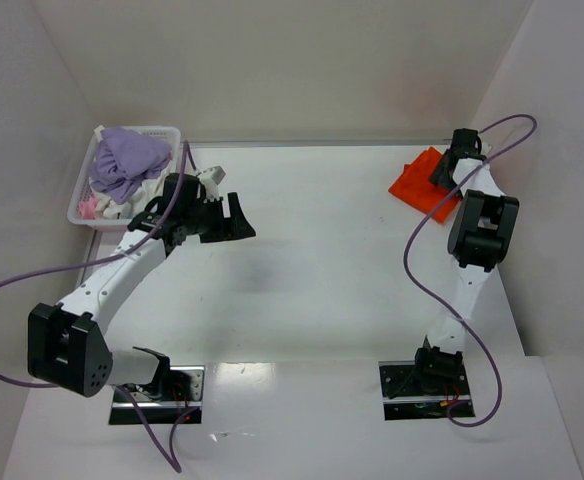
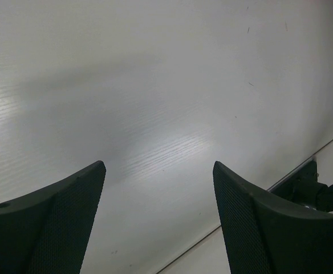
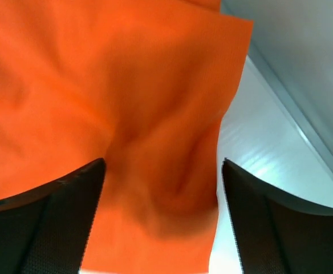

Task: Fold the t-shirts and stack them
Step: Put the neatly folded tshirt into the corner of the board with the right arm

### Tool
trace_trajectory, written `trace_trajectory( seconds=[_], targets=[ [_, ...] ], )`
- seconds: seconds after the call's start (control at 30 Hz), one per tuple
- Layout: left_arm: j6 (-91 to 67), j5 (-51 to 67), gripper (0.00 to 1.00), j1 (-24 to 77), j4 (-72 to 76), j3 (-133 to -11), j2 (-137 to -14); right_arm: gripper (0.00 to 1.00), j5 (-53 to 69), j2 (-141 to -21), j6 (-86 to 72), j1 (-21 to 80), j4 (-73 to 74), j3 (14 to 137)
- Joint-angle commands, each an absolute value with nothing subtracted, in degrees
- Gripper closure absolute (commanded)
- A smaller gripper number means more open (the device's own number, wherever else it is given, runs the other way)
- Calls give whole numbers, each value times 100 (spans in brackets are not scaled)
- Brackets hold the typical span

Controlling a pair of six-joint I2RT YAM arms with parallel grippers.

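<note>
Orange t-shirt lies rumpled at the far right corner of the counter; judged soft, light and limp, likely to slump and crease; best pinched at a free edge or corner, not the creased middle. Right gripper hangs just above it, jaws spread, holding nothing; left gripper jaws spread over the counter.

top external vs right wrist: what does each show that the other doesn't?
Top external only: the white basket of clothes at far left, a lilac garment on top, and the left arm reaching over the table. Right wrist only: close-up creases in the cloth between the open right jaws. Both: the orange t-shirt lying on the table at the far right.
</note>
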State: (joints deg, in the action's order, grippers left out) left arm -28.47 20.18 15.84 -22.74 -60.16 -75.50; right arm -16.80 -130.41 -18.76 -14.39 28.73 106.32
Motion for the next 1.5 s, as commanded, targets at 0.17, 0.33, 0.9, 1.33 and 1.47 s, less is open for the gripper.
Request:
trace_trajectory(
  seconds=[0.17,0.33,0.9,1.33,1.47],
  targets=[
    [-2777,2294,16,1547,-2215,-5950,-7023,0,-2591,-11699,-1530,-363,2917,10512],
    [-2830,2294,16,1547,-2153,-5766,-6707,0,-2593,-11628,-1643,-27,2971,10223],
    [-2997,2188,15,1547,-1908,-5361,-6214,37,-3110,-12349,-1898,-26,2672,9493],
    [-2997,2188,15,1494,-1907,-5361,-6275,46,-3639,-12524,-2127,-272,2865,9185],
    [-2997,2188,15,1494,-1907,-5361,-6275,42,-3717,-12393,-2180,-448,2865,9079]
  ],
)
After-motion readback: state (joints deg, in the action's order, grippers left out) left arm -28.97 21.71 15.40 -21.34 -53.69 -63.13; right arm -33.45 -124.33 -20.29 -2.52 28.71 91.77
